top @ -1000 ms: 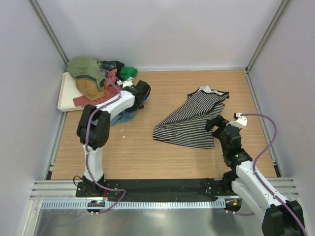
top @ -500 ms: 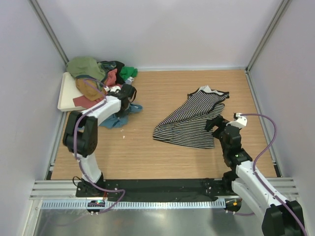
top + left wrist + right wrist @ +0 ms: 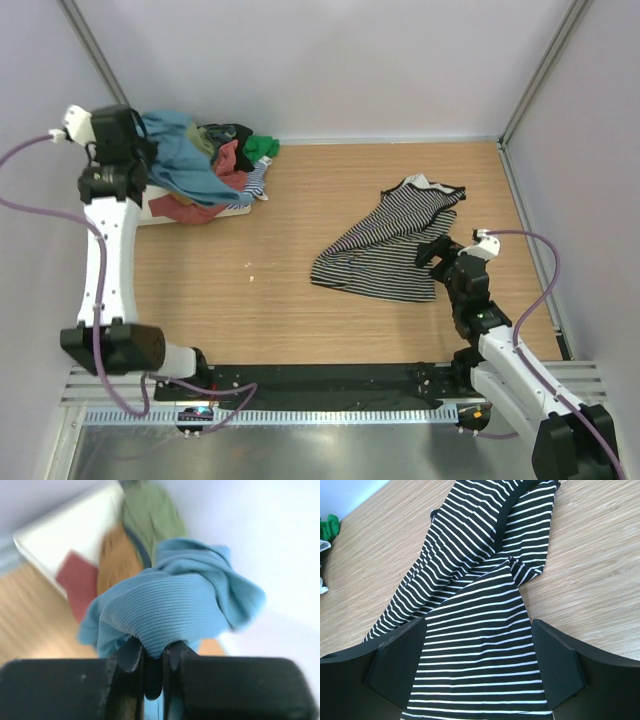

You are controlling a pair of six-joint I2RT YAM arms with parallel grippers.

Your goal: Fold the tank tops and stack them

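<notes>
The left gripper (image 3: 153, 652) is raised high at the far left, above the white tray (image 3: 60, 527) in the table's (image 3: 300, 200) far-left corner. Its jaws are pinched tight on a bunched fold of the teal-blue tank top (image 3: 185, 160). The left wrist view shows the ribbed blue knit bulging out above the two closed fingers (image 3: 127, 657). From the grip the teal cloth hangs down and drapes to the right across the heap of other tops on the tray.

In that heap, a coral-red top (image 3: 200, 210) lies along the near edge of the tray, a bright green one (image 3: 262, 147) sits at the far right of the pile, and something black (image 3: 228, 131) lies just left of it. The left wrist view also shows an olive top (image 3: 147, 515) and a mustard one (image 3: 117, 555) touching each other under the lifted blue cloth.

The black-and-white striped tank top (image 3: 385, 250) lies alone on the wood of the table, right of centre and well apart from the tray. It is unfolded, rumpled and twisted on itself, with its straps toward the far side.

The right gripper (image 3: 476, 672) hangs low at the near-right edge of the striped top, jaws spread wide and holding nothing. In the right wrist view its two black fingers (image 3: 395, 665) stand either side of the striped cloth.
</notes>
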